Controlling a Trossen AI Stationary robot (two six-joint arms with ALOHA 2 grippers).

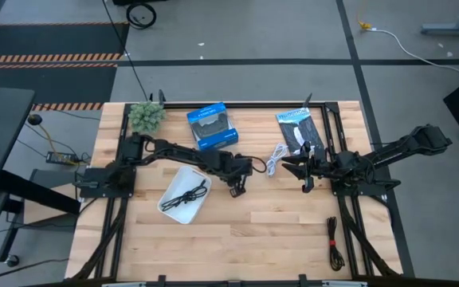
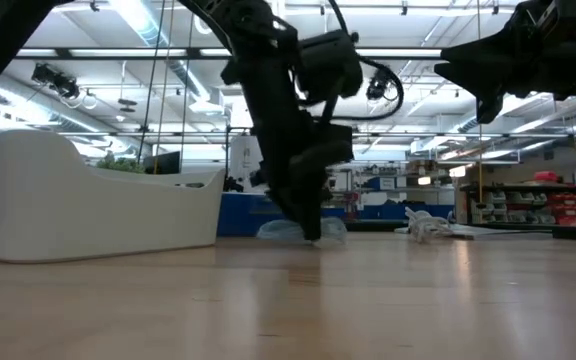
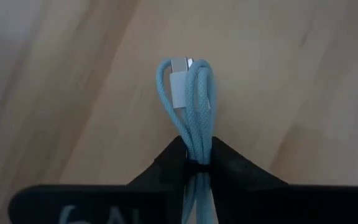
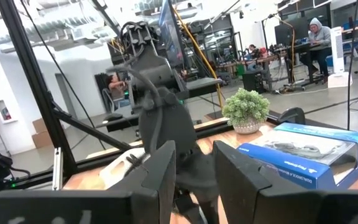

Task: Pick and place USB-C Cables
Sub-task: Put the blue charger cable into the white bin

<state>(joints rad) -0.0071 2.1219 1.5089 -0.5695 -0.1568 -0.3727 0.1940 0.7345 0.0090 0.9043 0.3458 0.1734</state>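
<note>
Pinching the grey-blue cable [image 3: 190, 93] at mid-table, our left gripper [image 1: 237, 188] is gripping it for the white tray [image 1: 171, 210] holding a black cable [image 1: 188, 194]; our right gripper [image 1: 303, 180] is hovering open.

Light blue braided cable [image 3: 194, 102] with silver-white plug, pinched in dark left gripper [image 3: 197, 165]. Black cable [image 1: 186, 194] in white tray [image 1: 170, 209]. White cable [image 1: 276, 158] beside black packet [image 1: 300, 130] with white print. Black cable [image 1: 335, 243] with red tie. Blue box [image 1: 211, 125]. Green plant [image 1: 145, 116]. Pale wood table [image 1: 253, 231]. Right gripper [image 1: 303, 169] dark.
</note>
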